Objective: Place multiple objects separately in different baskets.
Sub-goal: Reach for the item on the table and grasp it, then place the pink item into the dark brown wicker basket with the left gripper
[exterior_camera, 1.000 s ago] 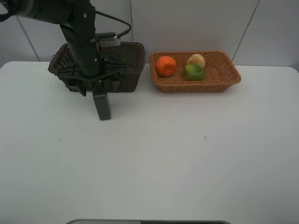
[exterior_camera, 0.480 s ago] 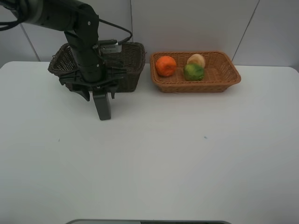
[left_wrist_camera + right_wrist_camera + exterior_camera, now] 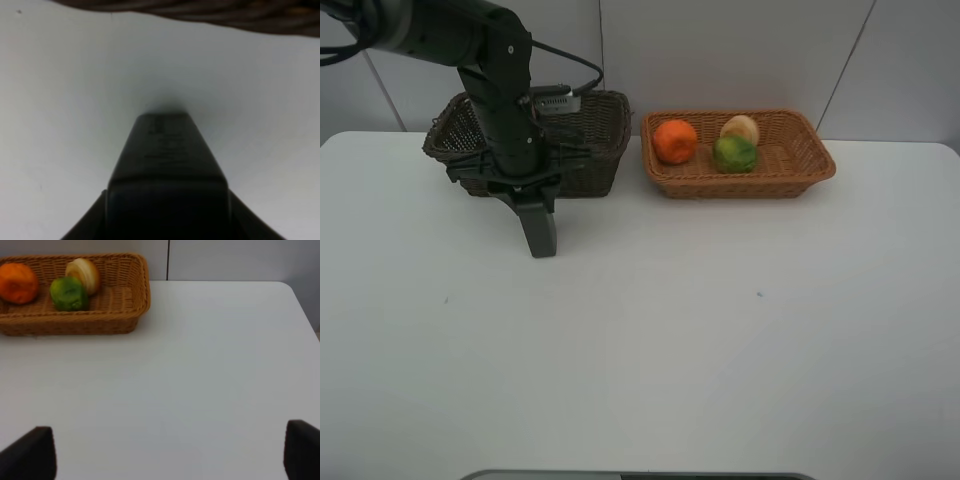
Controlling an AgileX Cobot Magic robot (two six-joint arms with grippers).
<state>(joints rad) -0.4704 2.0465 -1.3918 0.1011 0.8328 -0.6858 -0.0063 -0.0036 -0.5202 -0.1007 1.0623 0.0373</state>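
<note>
A dark rectangular bottle [image 3: 541,230] stands on the white table just in front of the dark brown basket [image 3: 590,150]. My left gripper [image 3: 527,192] reaches down over it with its jaws closed against the bottle's top. In the left wrist view the bottle [image 3: 167,160] fills the middle, with the gripper [image 3: 167,215] pressed to its sides. The orange [image 3: 674,141], the green fruit [image 3: 734,154] and the peach [image 3: 740,128] lie in the orange-tan basket [image 3: 800,170]. My right gripper [image 3: 170,457] is open and empty. The pink bottle and the cup are not visible.
The right wrist view shows the tan basket [image 3: 135,295] with the orange [image 3: 17,283], green fruit [image 3: 68,293] and peach [image 3: 84,274], and the table's right edge [image 3: 300,305]. A grey wall stands behind both baskets.
The left gripper's jaws, spread wide beside the bottle's top earlier, have closed in onto it. The bottle and the fruits have not moved.
</note>
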